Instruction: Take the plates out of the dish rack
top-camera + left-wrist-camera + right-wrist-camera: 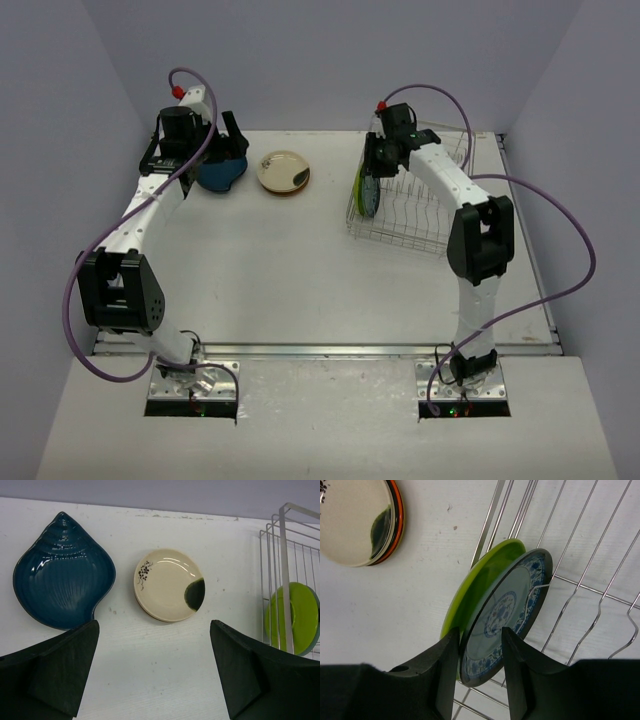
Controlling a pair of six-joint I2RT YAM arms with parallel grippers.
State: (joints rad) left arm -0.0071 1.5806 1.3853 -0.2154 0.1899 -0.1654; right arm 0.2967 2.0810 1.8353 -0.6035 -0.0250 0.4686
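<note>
The silver wire dish rack [420, 215] stands at the right. A lime green plate [480, 575] and a dark-rimmed plate with a blue pattern [507, 605] stand upright in it. My right gripper [480, 650] straddles the patterned plate's upper rim; in the top view it [375, 165] is at the rack's left end. My left gripper [154, 670] is open and empty above the table. It hovers near the dark blue teardrop plate [62, 572] and the cream plate [167, 585]. The cream plate lies on an orange-rimmed plate [397, 510].
The rack's upright wires [585, 587] fill the space right of the patterned plate. The rack's left wall [284, 570] stands right of the left gripper. The teardrop plate [222, 172] and the cream stack [284, 171] lie at the back left of the table.
</note>
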